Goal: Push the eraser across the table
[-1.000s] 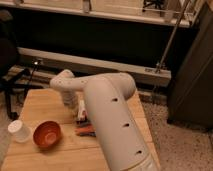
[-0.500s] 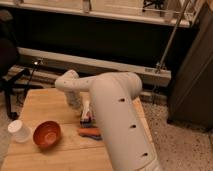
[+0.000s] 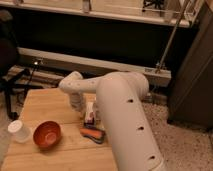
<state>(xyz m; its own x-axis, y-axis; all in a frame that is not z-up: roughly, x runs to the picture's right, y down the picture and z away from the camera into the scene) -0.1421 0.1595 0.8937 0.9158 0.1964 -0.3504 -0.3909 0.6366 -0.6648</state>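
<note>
The eraser (image 3: 90,114), a small flat block with a white face and reddish marks, lies on the light wooden table (image 3: 50,102) near its right side. My gripper (image 3: 79,107) hangs shut from the white forearm, low over the table and right beside the eraser's left edge; I cannot tell if they touch. My thick white upper arm fills the right foreground and hides the table's right edge.
An orange-and-blue elongated item (image 3: 93,134) lies just in front of the eraser. An orange-red bowl (image 3: 47,134) and a white cup (image 3: 19,131) stand at the front left. A black chair (image 3: 7,75) is left of the table, with a dark wall and metal rail behind.
My wrist and forearm have swung to the right over the table, and the eraser has moved to the right along with the gripper. The bowl and cup have not moved.
</note>
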